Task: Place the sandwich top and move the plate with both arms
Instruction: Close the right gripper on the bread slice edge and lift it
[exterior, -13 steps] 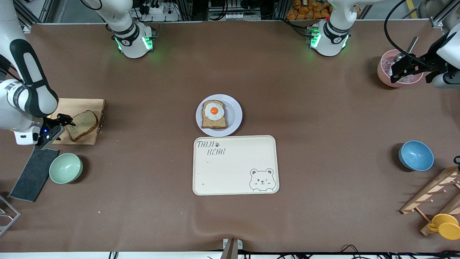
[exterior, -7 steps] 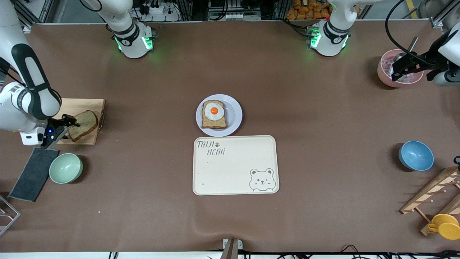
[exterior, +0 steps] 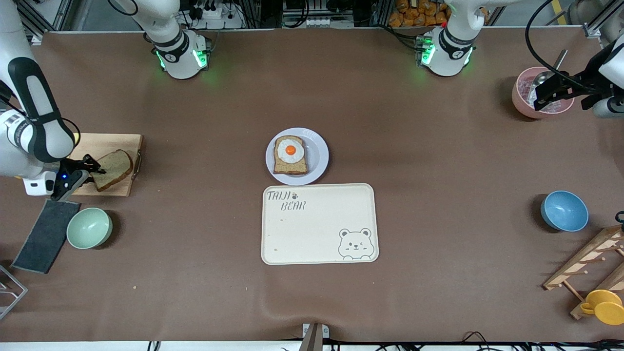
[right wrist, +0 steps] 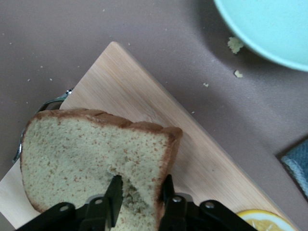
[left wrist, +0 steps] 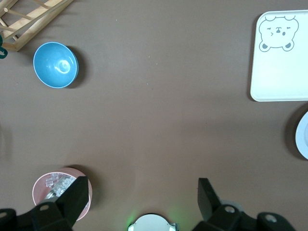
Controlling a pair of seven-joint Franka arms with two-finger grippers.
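The sandwich top [exterior: 114,168] lies on a wooden board [exterior: 109,141] at the right arm's end of the table. My right gripper [exterior: 93,170] is closing on its end, one finger on the crumb and one on the crust, as the right wrist view [right wrist: 140,191] shows on the slice [right wrist: 86,154]. The lavender plate [exterior: 318,148] at the table's middle bears a bread slice with a fried egg [exterior: 290,155]. My left gripper [exterior: 542,95] is open and empty over a pink bowl [exterior: 521,97]; in the left wrist view [left wrist: 142,202] its fingers stand wide apart.
A cream bear tray [exterior: 317,229] lies just nearer the camera than the plate. A green bowl [exterior: 89,227] and a dark cloth [exterior: 46,236] lie near the board. A blue bowl [exterior: 564,210], a wooden rack [exterior: 590,263] and a yellow cup [exterior: 604,307] are at the left arm's end.
My right arm has shifted a little toward the table's end and its gripper has settled on the slice's end. My left gripper has drifted slightly toward its end of the table.
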